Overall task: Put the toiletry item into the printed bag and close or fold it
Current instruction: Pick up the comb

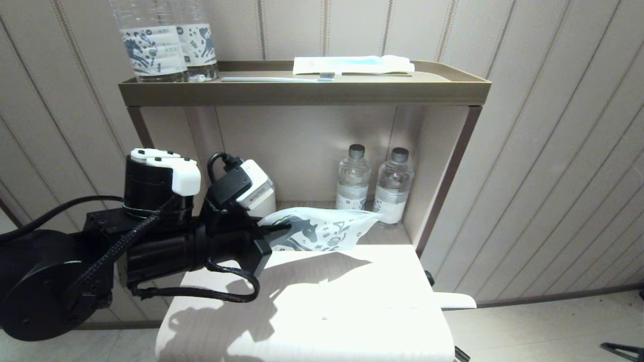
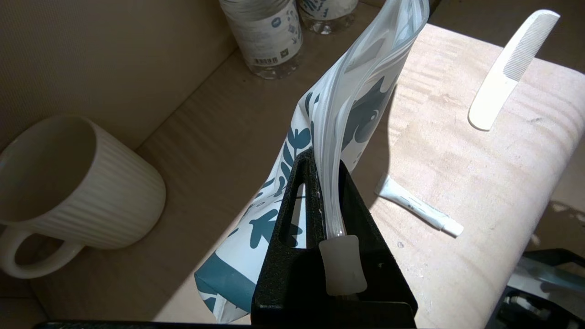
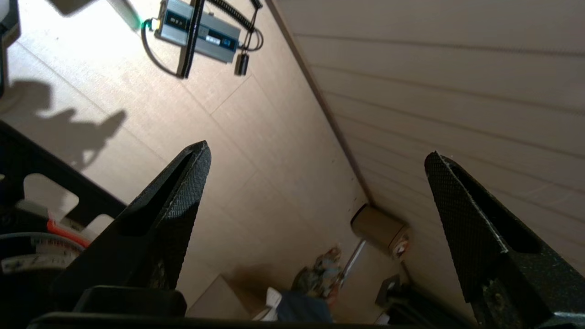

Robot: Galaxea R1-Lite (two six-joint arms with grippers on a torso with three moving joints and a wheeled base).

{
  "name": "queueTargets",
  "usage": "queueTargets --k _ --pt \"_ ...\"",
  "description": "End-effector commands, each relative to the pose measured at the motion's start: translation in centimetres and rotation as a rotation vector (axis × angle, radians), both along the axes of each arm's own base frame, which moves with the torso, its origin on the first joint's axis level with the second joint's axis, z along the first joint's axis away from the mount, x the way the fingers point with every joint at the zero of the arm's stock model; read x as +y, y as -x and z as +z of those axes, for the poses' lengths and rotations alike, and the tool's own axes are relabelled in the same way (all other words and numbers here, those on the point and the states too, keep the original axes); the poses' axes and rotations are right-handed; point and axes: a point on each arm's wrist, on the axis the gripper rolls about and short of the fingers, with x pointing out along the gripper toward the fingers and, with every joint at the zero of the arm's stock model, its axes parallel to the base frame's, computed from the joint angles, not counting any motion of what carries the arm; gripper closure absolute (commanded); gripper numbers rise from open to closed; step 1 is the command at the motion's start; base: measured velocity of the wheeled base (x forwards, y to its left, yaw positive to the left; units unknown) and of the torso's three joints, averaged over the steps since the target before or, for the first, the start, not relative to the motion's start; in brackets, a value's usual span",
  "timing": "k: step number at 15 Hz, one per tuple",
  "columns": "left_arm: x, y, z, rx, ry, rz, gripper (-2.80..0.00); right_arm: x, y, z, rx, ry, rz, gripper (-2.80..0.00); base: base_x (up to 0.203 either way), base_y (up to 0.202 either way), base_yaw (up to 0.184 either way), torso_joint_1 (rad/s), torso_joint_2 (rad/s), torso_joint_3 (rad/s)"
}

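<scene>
The comb (image 1: 454, 300) lies flat at the 3 o'clock edge of the white top (image 1: 302, 322) in the head view. Its long axis runs 9 to 3, and its rounded tip points to 3 o'clock, overhanging the edge. In the left wrist view the comb (image 2: 512, 68) is plain white, narrow and flat, with fine teeth along one side of one half and a smooth, round-ended handle. Nothing touches it.

The bag (image 1: 322, 229) hangs in the air at the centre of the head view, over the far part of the top. Its long axis also runs 9 to 3, with the free end tilted slightly up toward the two bottles (image 1: 375, 183) at 1 o'clock. It is a white pouch printed with a dark blue horse, leaves and squiggles. In the left wrist view the clear zip strip of the bag (image 2: 361, 91) runs away from the fingers.

The left gripper (image 1: 269, 231) comes in from 9 o'clock and is clamped on the zip end of the bag. In its own view the left gripper (image 2: 322, 183) has both fingers pressed against the strip. A small white tube (image 2: 418, 208) lies on the top between bag and comb, apart from both. A ribbed mug (image 2: 68, 183) stands on the shelf beside the bag.

The right gripper (image 3: 320, 155) is almost out of the head view. Its jaws stand wide apart and empty, aimed at floor and wall.
</scene>
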Motion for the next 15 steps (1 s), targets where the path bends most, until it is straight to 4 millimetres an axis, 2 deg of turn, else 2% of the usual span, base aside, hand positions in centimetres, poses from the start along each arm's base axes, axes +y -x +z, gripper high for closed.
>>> queueTargets --k 1,4,7,12,15 --pt "-0.4 -0.6 -0.7 -0.004 0.004 0.001 0.0 0.5 -0.1 -1.9 -0.037 0.013 0.03 -2.8 0.0 0.0 0.0 0.0 0.0 0.0" --pt "-0.2 -0.9 -0.7 -0.014 0.028 0.015 0.0 1.6 -0.4 -3.4 -0.137 -0.04 0.068 -2.8 0.0 0.0 0.0 0.0 0.0 0.0" --pt "-0.4 -1.0 -0.9 -0.012 0.027 0.013 0.0 1.9 -0.4 -3.8 -0.175 -0.084 0.078 -2.8 0.0 0.0 0.0 0.0 0.0 0.0" --pt "-0.4 -1.1 -1.2 -0.003 0.019 0.014 0.0 2.4 -0.7 -4.3 -0.155 -0.053 0.09 -2.8 0.0 0.0 0.0 0.0 0.0 0.0" --pt "-0.5 -1.2 -1.4 0.001 0.016 0.013 0.0 3.6 -1.5 -4.5 -0.145 -0.038 0.093 -2.8 0.0 0.0 0.0 0.0 0.0 0.0"
